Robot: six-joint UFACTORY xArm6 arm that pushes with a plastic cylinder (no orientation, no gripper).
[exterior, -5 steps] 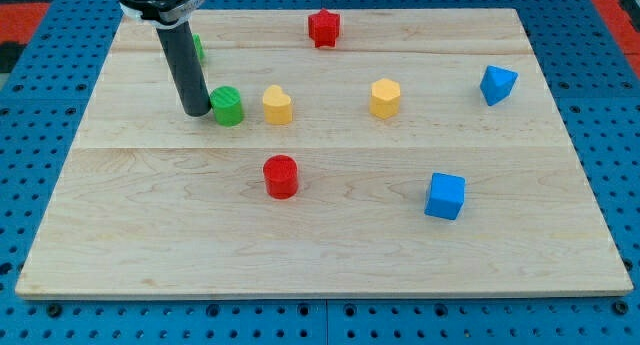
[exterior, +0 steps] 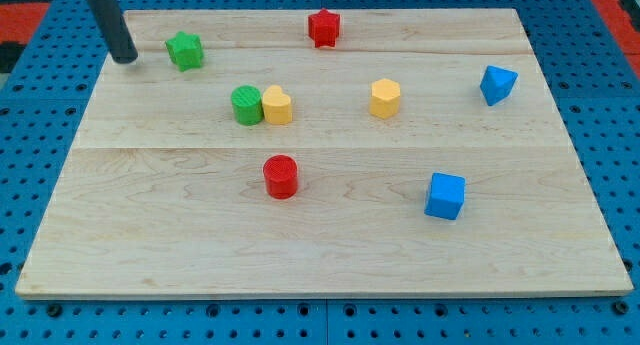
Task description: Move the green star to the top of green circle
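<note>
No writing shows anywhere, and the rod carries no jaws. My tip [exterior: 124,57] rests near the tabletop's [exterior: 320,255] top-left edge, just left of the green star [exterior: 184,50], with a small gap between them. The ridged green circle [exterior: 246,105] lies toward the view's bottom-right of the star, touching the yellow block [exterior: 277,105].

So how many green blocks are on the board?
2. The green star sits near the view's top left, just right of my tip. The green circle touches a yellow block nearer the middle. None look hidden.
</note>
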